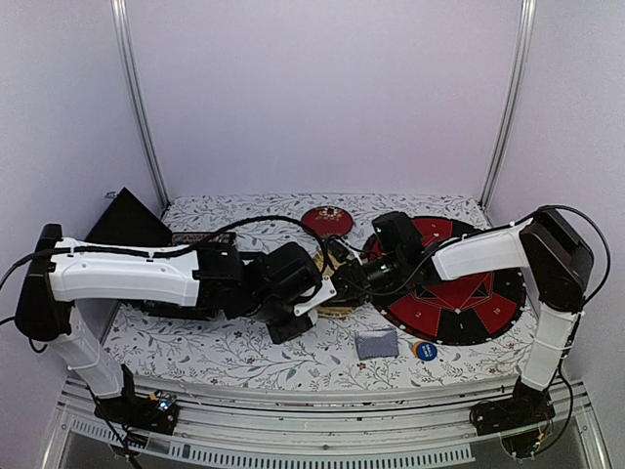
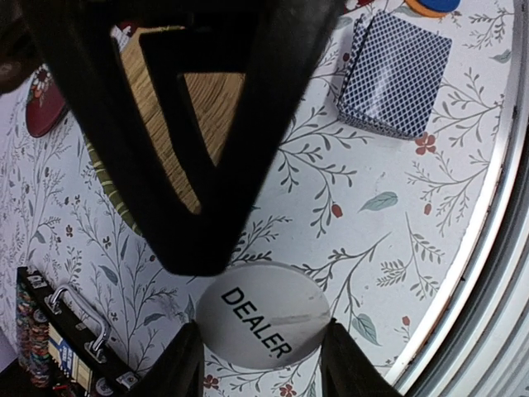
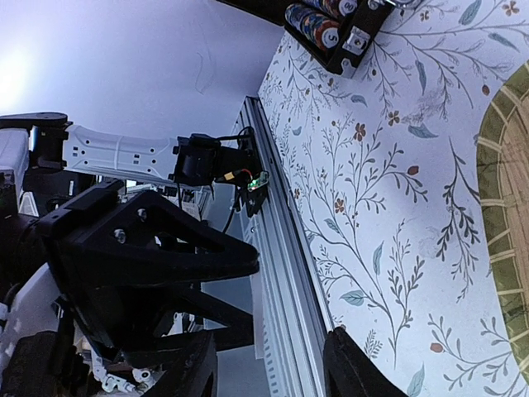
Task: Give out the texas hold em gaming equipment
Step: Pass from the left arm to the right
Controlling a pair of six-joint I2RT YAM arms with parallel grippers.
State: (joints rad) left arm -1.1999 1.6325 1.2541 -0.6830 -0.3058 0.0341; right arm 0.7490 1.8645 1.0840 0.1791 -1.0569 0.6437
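A white round button marked DEALER (image 2: 263, 317) is pinched edge to edge in my left gripper (image 2: 260, 331), held above the floral cloth. In the top view both grippers meet at mid-table, the left gripper (image 1: 325, 290) touching close to the right gripper (image 1: 345, 277). My right gripper (image 3: 264, 339) has its jaws apart; a thin pale edge, apparently the button (image 3: 257, 308), stands between them, touching neither finger. One right finger (image 2: 190, 124) looms over the button. The blue-backed card deck (image 1: 376, 343) and a blue chip (image 1: 425, 349) lie near the front edge.
A woven bamboo tray (image 2: 178, 124) lies under the grippers. A red lacquer dish (image 1: 325, 221) sits behind, a round red-and-black mat (image 1: 459, 288) to the right, and an open chip case (image 2: 58, 339) to the left. The table's metal rail (image 3: 281, 248) runs close by.
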